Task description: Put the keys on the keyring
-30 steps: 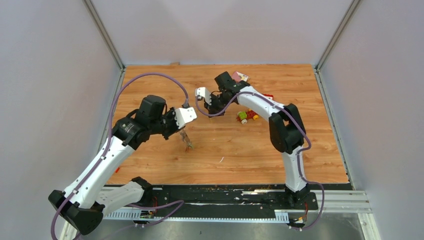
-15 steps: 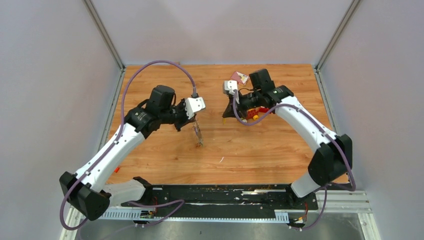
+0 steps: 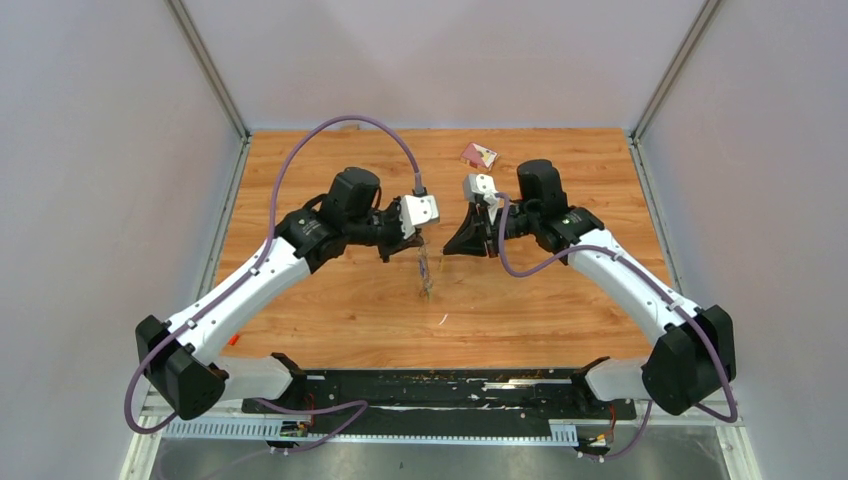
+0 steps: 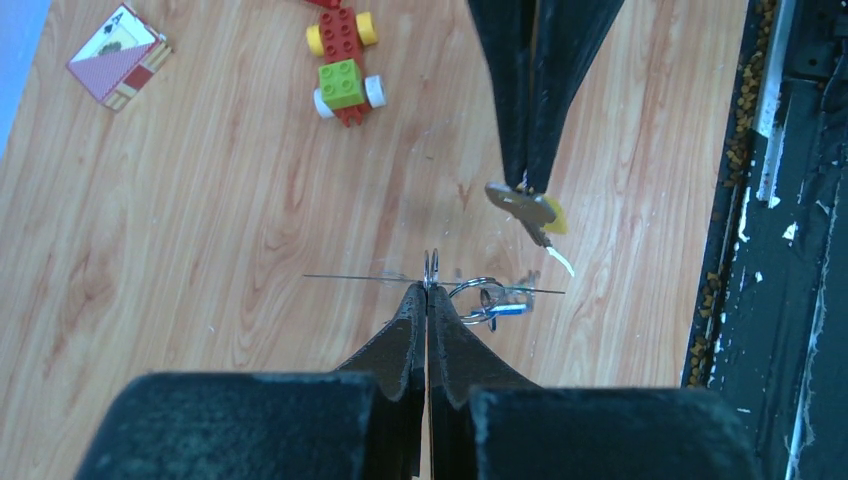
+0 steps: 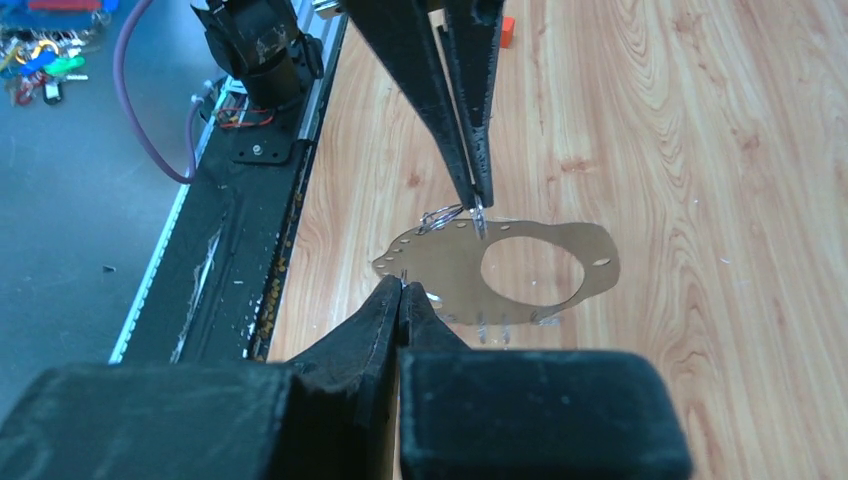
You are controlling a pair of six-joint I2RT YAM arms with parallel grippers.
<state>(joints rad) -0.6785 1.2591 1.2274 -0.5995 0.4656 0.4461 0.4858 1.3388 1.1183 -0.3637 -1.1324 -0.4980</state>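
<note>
The keyring [image 5: 560, 268], a flat grey loop with a hollow middle, hangs above the table from my left gripper [image 4: 428, 288], which is shut on its top edge. In the left wrist view the keyring [image 4: 350, 278] shows edge-on as a thin line, with a small split ring [image 4: 476, 292] beside the fingertips. My right gripper [image 4: 524, 186] is shut on a silvery key with a yellow tag [image 4: 532, 210], a short way beyond the keyring. In the top view, the left gripper [image 3: 420, 245] and right gripper [image 3: 448, 249] face each other mid-table, the keyring [image 3: 425, 272] dangling between them.
A green, yellow and red toy car [image 4: 343, 60] and a red block with a white grid [image 4: 118, 57] lie at the far side. A small orange piece [image 3: 233, 340] sits near the left front edge. The black base rail [image 5: 240, 240] runs along the near edge.
The left arm carried the keyring to the right, toward the table's middle. The right arm rose and turned; its gripper now faces the left one closely.
</note>
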